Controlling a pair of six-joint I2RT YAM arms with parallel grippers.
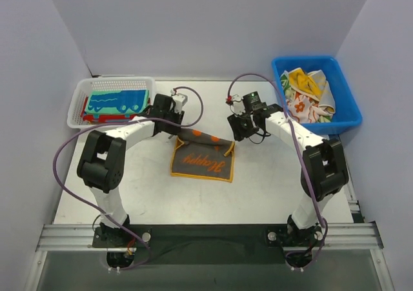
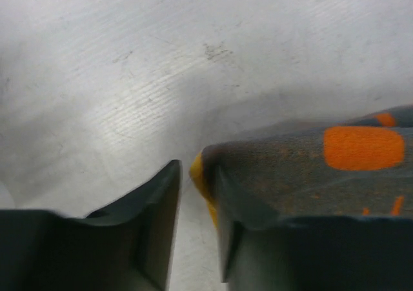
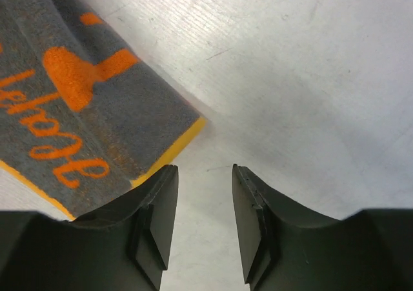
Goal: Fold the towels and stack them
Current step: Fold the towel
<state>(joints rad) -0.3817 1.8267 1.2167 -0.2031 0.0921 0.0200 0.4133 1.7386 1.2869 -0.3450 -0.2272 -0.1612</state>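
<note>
The grey towel (image 1: 203, 157), orange-edged with orange lettering, lies on the worktop (image 1: 271, 181) between the two tools, its far edge rumpled. The left tool (image 2: 197, 178) sits at that towel's far left corner. Its fingers stand a little apart and pinch nothing. In its wrist view the corner rests against and over the tip of the right-hand finger (image 2: 310, 252), with the yellow hem poking into the gap. The other finger sits on bare worktop.

The right tool (image 3: 204, 171) is at the far right corner, fingers likewise parted, with only bare worktop showing between them. The towel's corner lies just ahead of the finger on the left of its wrist view and to that side, close to it but outside the gap.

Behind the left tool, the white mesh basket (image 1: 77, 104) holds a teal towel (image 1: 116, 101) on top of a flat pile. Beyond the right tool, crumpled towels (image 1: 308, 94) fill the blue bin (image 1: 347, 115).
</note>
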